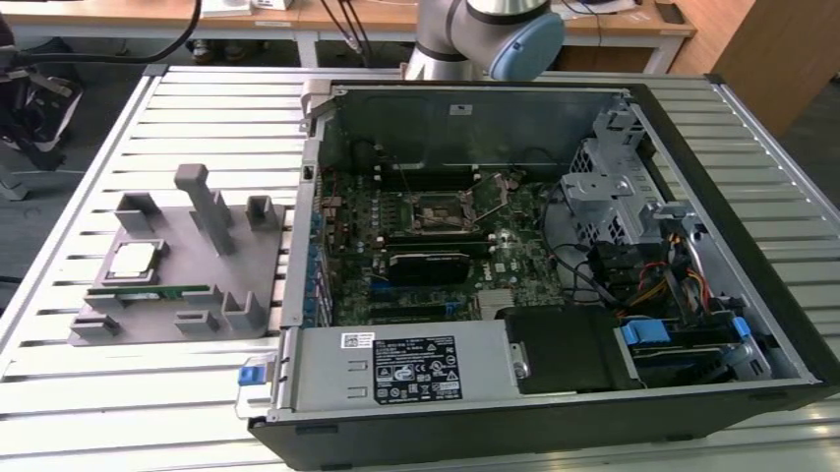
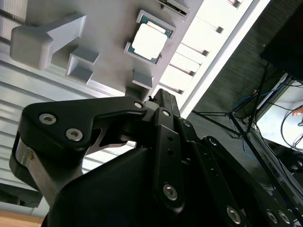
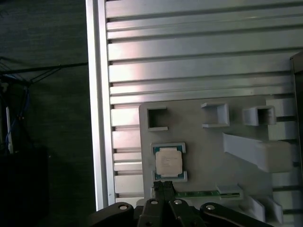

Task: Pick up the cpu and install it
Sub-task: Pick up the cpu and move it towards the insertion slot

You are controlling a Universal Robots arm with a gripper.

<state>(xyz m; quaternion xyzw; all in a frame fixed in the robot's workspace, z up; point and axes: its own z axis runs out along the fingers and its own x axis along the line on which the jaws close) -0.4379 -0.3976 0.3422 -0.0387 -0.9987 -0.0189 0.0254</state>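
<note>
The cpu (image 1: 134, 259), a small silvery square chip, lies flat in its nest on the grey holder (image 1: 177, 270) at the exterior view's left, outside the computer case. Both wrist views look down on it from well above: the cpu (image 3: 169, 162) shows just past my gripper (image 3: 164, 185), whose fingertips meet with nothing between them. In the second wrist view the cpu (image 2: 149, 41) lies beyond the gripper (image 2: 156, 97) and its black linkage. The bare socket (image 1: 440, 211) sits on the motherboard inside the case.
A green memory stick (image 1: 148, 293) lies on the holder beside the cpu. The holder has upright posts (image 1: 197, 202). The open case (image 1: 774, 324) holds a black heatsink block (image 1: 424, 267), a drive cage and cables. The arm's base (image 1: 479, 34) stands behind the case.
</note>
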